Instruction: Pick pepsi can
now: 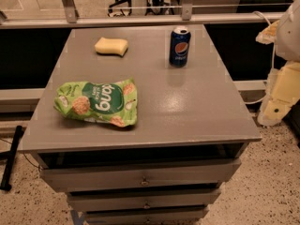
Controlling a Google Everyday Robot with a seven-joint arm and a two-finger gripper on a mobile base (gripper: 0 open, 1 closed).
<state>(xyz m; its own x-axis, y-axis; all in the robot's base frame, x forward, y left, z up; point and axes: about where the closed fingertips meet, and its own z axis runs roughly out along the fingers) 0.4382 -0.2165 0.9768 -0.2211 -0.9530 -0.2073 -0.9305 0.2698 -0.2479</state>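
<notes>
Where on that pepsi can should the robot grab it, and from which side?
Probably around its round middle, from the right: the can stands upright, the sponge lies off to its left, and the gripper hangs beyond the right edge of the table.

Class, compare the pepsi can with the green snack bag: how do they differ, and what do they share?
The pepsi can stands upright; the green snack bag lies flat. The can is dark blue, the bag green and crumpled. Both rest on the grey table, apart from the gripper beyond its right edge.
</notes>
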